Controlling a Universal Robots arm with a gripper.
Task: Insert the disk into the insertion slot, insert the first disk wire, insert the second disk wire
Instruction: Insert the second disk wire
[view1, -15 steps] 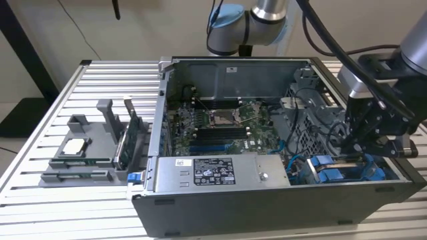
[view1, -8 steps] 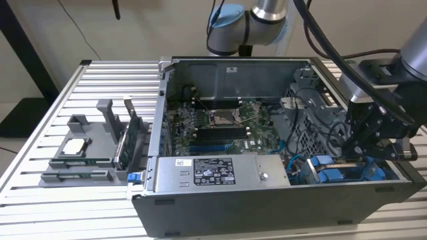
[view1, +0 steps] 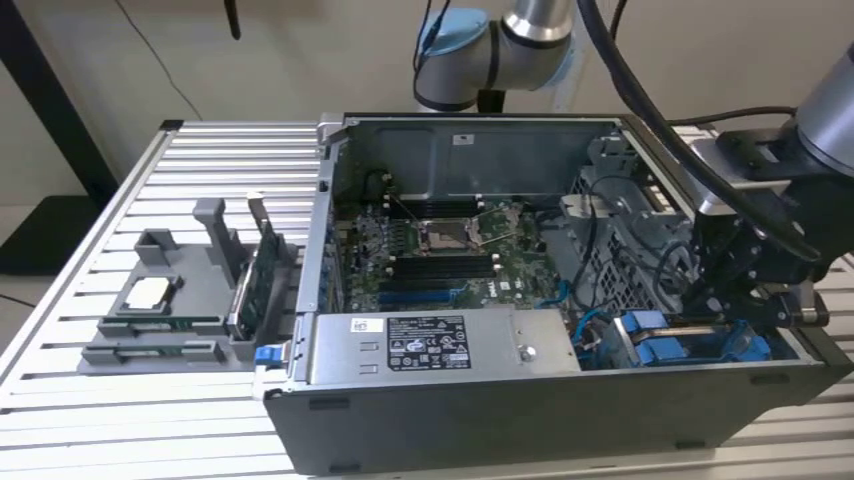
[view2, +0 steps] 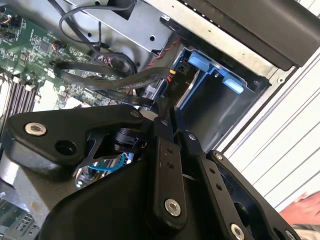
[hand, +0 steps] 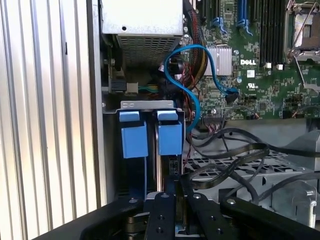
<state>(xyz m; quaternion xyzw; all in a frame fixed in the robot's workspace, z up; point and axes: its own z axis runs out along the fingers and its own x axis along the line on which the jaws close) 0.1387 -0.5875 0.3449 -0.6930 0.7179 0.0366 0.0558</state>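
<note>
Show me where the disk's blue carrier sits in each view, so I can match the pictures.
Exterior view: the blue carrier is in the case corner at the exterior view's right, under the gripper.
First wrist view: the blue carrier is just beyond the gripper, next to the case wall.
Second wrist view: the blue carrier is past the gripper, in the case corner.
Shared landmark: the ribbed table outside that wall.

White label (view1: 427, 343) on power supply (view1: 534, 340): print too small to read; white lettering (hand: 248, 62) on motherboard (hand: 260, 87).
</note>
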